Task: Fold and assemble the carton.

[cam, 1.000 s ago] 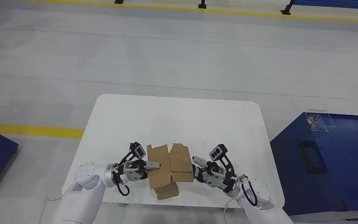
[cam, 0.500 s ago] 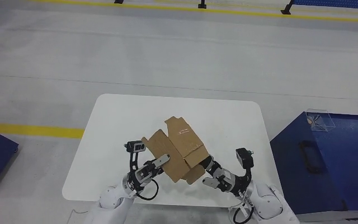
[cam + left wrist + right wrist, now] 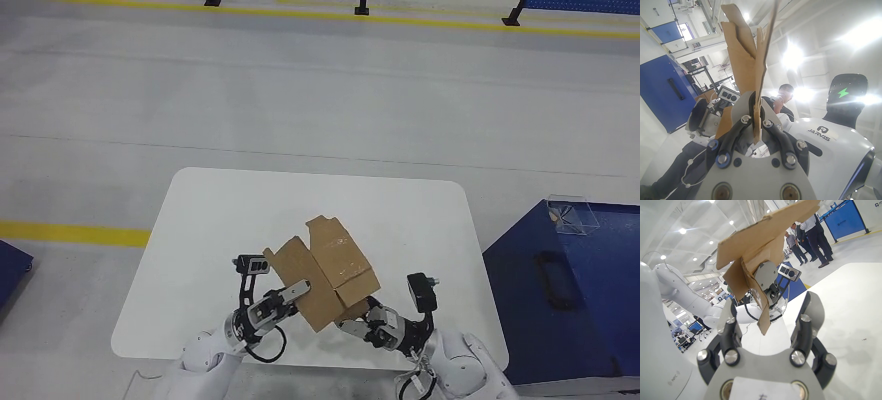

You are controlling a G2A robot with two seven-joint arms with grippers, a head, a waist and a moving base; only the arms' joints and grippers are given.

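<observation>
Top view: left gripper point(image 3: 288, 298) is clamped on the carton's point(image 3: 325, 268) left edge. It holds the carton tilted up off the bench point(image 3: 250, 210) near the front edge, well apart from the back and side edges. Right gripper point(image 3: 358, 322) is spread wide, with the carton's lower right flap tip hanging between its fingers, not pinched.

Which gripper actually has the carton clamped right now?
The left gripper, shut on an edge of the carton. The right gripper is open, gripping nothing.
</observation>
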